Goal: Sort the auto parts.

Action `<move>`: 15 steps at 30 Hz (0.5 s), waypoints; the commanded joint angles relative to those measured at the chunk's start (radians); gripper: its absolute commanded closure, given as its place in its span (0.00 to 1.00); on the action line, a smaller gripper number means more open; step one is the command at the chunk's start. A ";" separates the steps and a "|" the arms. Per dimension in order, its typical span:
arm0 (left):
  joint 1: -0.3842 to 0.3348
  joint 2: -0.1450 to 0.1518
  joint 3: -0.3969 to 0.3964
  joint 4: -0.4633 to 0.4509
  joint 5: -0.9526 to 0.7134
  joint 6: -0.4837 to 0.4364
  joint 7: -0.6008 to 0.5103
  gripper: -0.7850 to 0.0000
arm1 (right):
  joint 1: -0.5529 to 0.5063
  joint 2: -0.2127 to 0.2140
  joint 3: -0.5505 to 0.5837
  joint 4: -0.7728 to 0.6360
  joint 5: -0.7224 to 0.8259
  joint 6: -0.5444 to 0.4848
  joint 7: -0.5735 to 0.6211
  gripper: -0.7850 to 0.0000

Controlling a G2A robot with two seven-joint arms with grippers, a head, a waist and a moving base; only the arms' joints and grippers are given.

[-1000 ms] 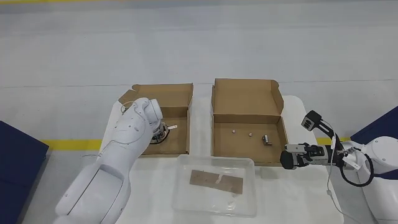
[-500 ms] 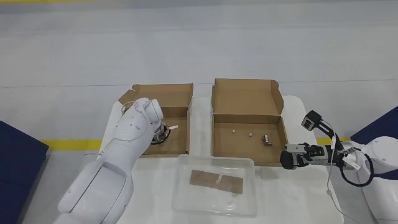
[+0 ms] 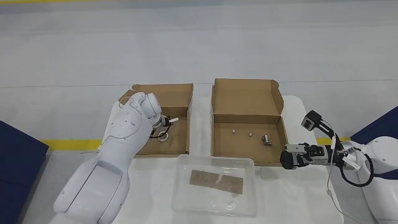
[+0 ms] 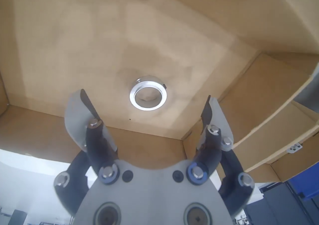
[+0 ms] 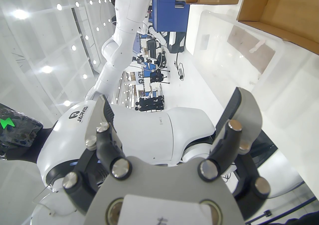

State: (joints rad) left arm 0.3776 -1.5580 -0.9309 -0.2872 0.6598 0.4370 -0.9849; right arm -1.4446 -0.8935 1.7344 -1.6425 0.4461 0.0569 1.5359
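My left jaws stand wide and hold nothing. They hang over the left cardboard box [image 3: 180, 93], which sits at 10 o'clock from the clear plastic bin [image 3: 184, 194]. A metal collar ring [image 4: 148, 96] lies flat on the box floor. It is apart from my fingertips [image 4: 83, 97] and sits on the line between them. Seen from above, the ring [image 3: 161, 136] rests near the middle of the floor, a little toward 6 o'clock, and my left wrist is just beside it at 12 o'clock.

My right jaws are also spread wide and empty. They are high over the white surface [image 3: 292, 193], at 4 o'clock from the right cardboard box [image 3: 245, 102] and just off its near corner.

The right box stands at 1 o'clock from the bin, its lid flap laid open toward 12 o'clock. Three small parts lie on its floor: one small pale piece [image 3: 232, 131], a second [image 3: 249, 134] at 3 o'clock from it, and a darker piece [image 3: 267, 140] farther along near the wall.

A flat strip of cardboard [image 3: 216, 182] lies in the bin.
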 commanded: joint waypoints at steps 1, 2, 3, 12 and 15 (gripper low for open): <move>0.008 0.010 -0.008 -0.034 -0.001 -0.017 -0.007 0.00 | 0.000 0.000 0.000 0.000 0.000 0.000 0.000 0.00; 0.014 0.017 -0.015 -0.054 -0.003 -0.023 -0.011 0.00 | 0.000 0.000 0.000 0.000 0.000 0.000 0.000 0.00; 0.022 0.023 -0.021 -0.081 -0.003 -0.031 -0.018 0.00 | 0.000 0.000 0.000 0.000 0.000 0.000 0.000 0.00; 0.230 0.139 -0.164 -0.543 0.022 -0.117 -0.170 0.00 | 0.000 0.000 0.000 0.000 0.000 0.000 0.000 0.00; 0.363 0.180 -0.235 -0.797 0.069 -0.095 -0.243 0.00 | 0.000 0.000 0.000 0.000 0.000 0.000 0.000 0.00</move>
State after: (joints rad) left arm 0.6843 -1.3911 -1.1413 -0.9652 0.7105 0.3336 -1.2019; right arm -1.4446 -0.8935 1.7344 -1.6425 0.4461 0.0569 1.5359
